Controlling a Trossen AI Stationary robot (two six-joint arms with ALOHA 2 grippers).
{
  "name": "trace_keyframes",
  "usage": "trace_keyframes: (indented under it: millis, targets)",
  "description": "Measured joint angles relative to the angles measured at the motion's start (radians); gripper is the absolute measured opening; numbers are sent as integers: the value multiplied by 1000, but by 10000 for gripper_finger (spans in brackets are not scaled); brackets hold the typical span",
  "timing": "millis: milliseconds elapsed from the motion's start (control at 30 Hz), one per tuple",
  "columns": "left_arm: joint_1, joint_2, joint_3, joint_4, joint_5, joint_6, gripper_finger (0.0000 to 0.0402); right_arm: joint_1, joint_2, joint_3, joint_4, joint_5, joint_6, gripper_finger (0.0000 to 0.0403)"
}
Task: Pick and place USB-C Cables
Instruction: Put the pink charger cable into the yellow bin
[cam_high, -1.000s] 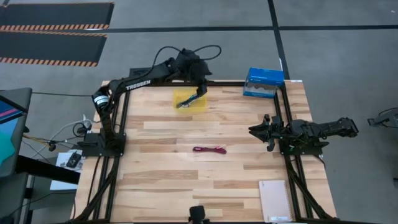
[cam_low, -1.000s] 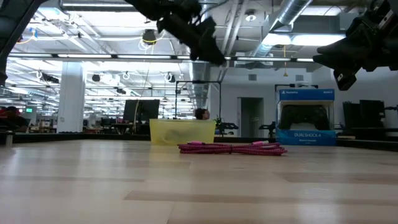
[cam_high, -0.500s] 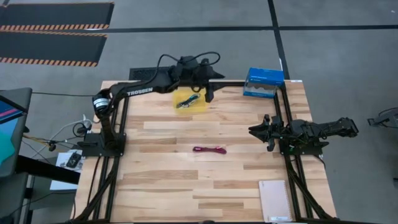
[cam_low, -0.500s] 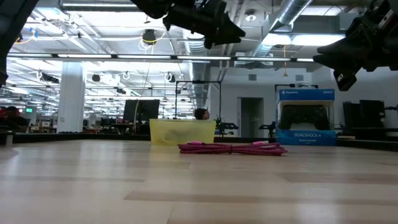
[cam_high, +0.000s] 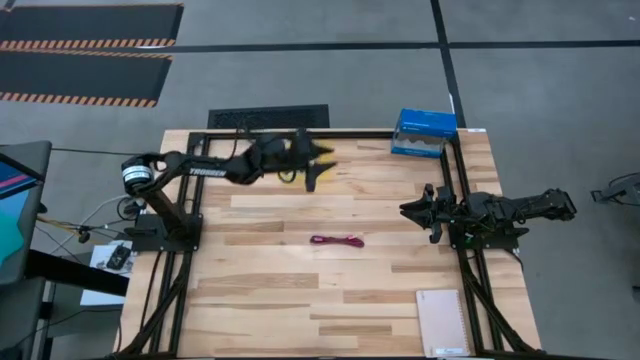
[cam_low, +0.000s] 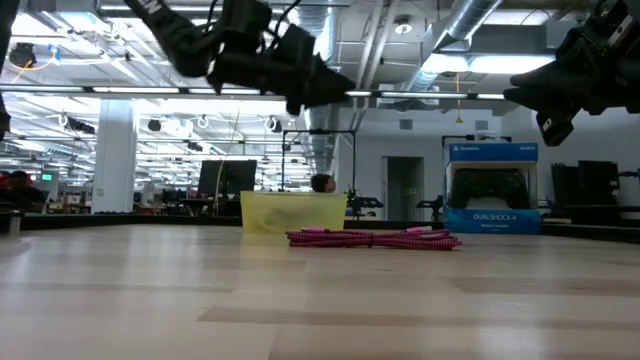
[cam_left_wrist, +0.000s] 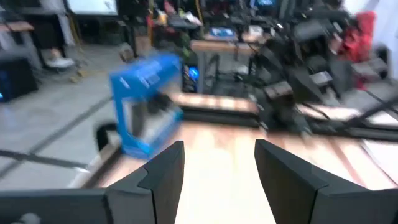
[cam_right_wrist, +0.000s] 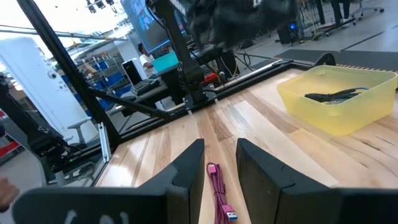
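Observation:
A magenta-red USB-C cable bundle (cam_high: 337, 241) lies on the wooden table near its middle; it also shows in the low view (cam_low: 372, 238) and the right wrist view (cam_right_wrist: 217, 186). The yellow bin (cam_right_wrist: 339, 99) stands at the table's far side with dark cables (cam_right_wrist: 333, 95) lying in it. In the high view my left arm covers most of the bin. My left gripper (cam_high: 312, 170) is open and empty above the bin, its fingers level and pointing to the table's right. My right gripper (cam_high: 408, 210) waits open and empty at the right side.
A blue box (cam_high: 425, 132) stands at the far right corner, also in the left wrist view (cam_left_wrist: 146, 102). A notebook (cam_high: 442, 322) lies at the near right corner. Bare wood lies around the magenta cable.
My left gripper has kept about the same height above the yellow bin, tipped from pointing down to level, and drawn back toward the table's left. The dark cable stays in the bin. The magenta cable and my right arm have kept still.

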Motion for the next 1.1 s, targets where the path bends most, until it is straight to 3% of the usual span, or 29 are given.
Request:
trace_keyframes:
  millis: [200, 600, 1100]
  targets:
    - [-114, 13, -112, 60, -80, -26, 184, 0, 0, 0, 0, 1, -2, 118]
    - [-423, 42, -154, 121, -342, 12, 185, 0, 0, 0, 0, 2, -9, 118]
    - [-427, 380, -148, 383, -315, -78, 185, 0, 1, 0, 0, 2, -10, 118]
